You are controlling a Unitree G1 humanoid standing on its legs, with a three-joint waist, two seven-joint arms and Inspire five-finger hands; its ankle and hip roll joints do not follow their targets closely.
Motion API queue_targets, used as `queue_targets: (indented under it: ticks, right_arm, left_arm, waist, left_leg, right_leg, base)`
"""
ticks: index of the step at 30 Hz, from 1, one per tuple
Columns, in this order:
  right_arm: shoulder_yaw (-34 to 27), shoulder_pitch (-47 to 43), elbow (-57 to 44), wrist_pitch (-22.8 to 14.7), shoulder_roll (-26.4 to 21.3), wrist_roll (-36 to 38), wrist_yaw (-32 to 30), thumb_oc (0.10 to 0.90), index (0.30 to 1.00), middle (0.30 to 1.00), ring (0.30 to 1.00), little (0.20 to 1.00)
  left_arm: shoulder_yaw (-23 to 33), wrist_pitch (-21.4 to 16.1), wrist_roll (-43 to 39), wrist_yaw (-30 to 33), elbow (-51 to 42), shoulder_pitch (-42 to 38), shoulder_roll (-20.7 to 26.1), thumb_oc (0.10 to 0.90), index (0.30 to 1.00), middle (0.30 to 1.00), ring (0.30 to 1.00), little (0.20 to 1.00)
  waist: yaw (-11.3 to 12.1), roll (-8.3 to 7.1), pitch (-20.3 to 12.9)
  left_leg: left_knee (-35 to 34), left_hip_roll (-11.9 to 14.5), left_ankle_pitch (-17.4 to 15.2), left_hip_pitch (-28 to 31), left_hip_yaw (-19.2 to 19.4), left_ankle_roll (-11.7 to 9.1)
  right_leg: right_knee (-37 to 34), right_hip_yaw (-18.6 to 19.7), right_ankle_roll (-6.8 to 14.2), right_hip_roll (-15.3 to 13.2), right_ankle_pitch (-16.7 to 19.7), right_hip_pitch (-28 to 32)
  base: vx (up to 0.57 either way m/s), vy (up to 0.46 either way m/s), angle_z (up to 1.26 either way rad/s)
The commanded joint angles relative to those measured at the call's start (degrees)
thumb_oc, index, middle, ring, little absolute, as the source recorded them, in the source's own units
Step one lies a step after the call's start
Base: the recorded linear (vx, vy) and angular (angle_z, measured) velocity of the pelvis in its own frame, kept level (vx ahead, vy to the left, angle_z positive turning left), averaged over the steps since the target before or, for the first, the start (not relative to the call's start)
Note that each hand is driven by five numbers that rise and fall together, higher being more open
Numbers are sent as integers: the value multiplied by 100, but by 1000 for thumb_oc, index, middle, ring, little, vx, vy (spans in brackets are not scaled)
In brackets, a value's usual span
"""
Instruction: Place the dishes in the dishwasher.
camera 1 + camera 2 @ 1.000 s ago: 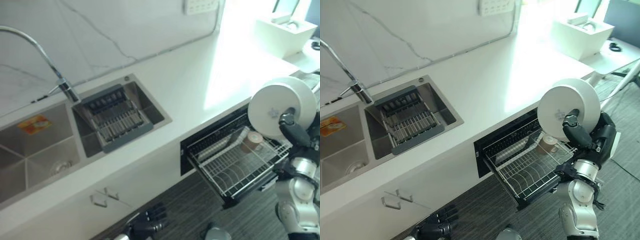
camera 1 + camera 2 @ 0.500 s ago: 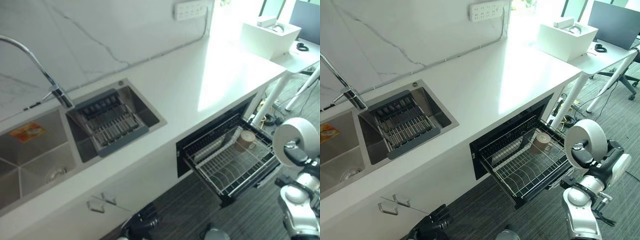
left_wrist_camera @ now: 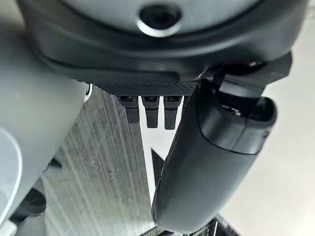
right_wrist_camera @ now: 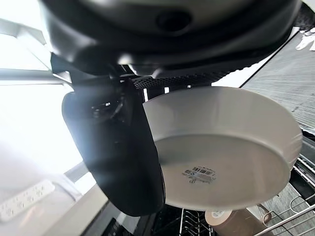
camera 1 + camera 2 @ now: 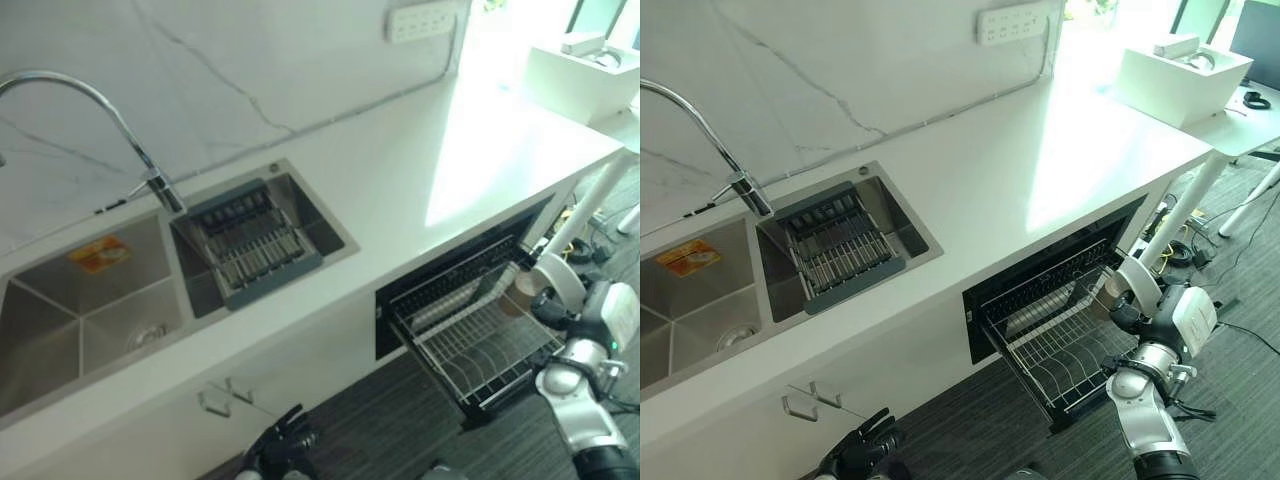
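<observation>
My right hand (image 4: 118, 152) pinches the rim of the white plate (image 4: 226, 147), thumb across its underside, above the dishwasher rack's (image 5: 1060, 345) outer right corner. It looks stiff, glazed, slippery and breakable, so I'd keep the grip at the rim. My left hand (image 5: 862, 455) hangs relaxed and empty near the floor.

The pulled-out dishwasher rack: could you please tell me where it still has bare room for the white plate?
The wire dishwasher rack is bare over most of its tines, from the front rim back to the black dishwasher opening. Its far right corner is crowded: a tan mug stands there, and the right hand, holding the round white plate, hangs beside it.
</observation>
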Motion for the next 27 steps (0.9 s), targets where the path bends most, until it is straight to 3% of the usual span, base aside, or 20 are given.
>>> queue_targets:
  ticks: [1,6,15,16,21,27]
  right_arm:
    - [-290,-947,-343,-455,-641,-1008,-135,400,300,300,300,300]
    - [18,-971,-119,-391,-764,-1317,84,400,300,300,300,300]
    - [641,-1480,1553,-167,-669,-850,-96,400,300,300,300,300]
    - [790,-1702,2148,-88,-632,-547,-172,400,300,300,300,300]
    - [880,-2089,3049,57,-646,-139,-362,400,300,300,300,300]
    - [939,-2607,3920,190,-772,-150,-550,400,300,300,300,300]
  left_arm:
    - [-17,30,271,206,22,250,311,800,900,900,900,900]
    - [-25,58,249,275,-90,278,311,800,900,900,900,900]
    - [-184,-41,154,556,-50,152,419,800,900,900,900,900]
    - [-216,-60,89,655,-60,98,468,800,900,900,900,900]
    - [-351,-60,-23,743,-63,47,476,800,900,900,900,900]
    - [-532,-59,-106,727,-38,-13,468,800,900,900,900,900]
  waist:
    - [160,-149,120]
    - [229,-168,103]
    - [408,-121,139]
    - [479,-82,167]
    - [569,50,223]
    - [680,227,298]
  left_leg:
    - [794,380,-1215,470,113,-227]
    - [794,377,-1196,439,79,-237]
    - [794,358,-1175,433,20,-246]
    - [794,344,-1164,420,-10,-252]
    - [794,292,-1163,381,-69,-254]
    - [794,233,-1151,309,-131,-261]
  right_leg:
    - [80,-275,169,-93,-225,133]
    - [80,-360,181,-120,-213,152]
    - [80,-484,197,-203,-136,161]
    - [80,-513,200,-237,-104,149]
    - [80,-554,205,-308,-55,105]
    - [80,-596,222,-412,-3,25]
  base:
    - [-5,13,14]
    - [-2,10,9]
    - [8,2,7]
    - [0,0,0]
    - [-3,30,11]
    - [-32,42,10]
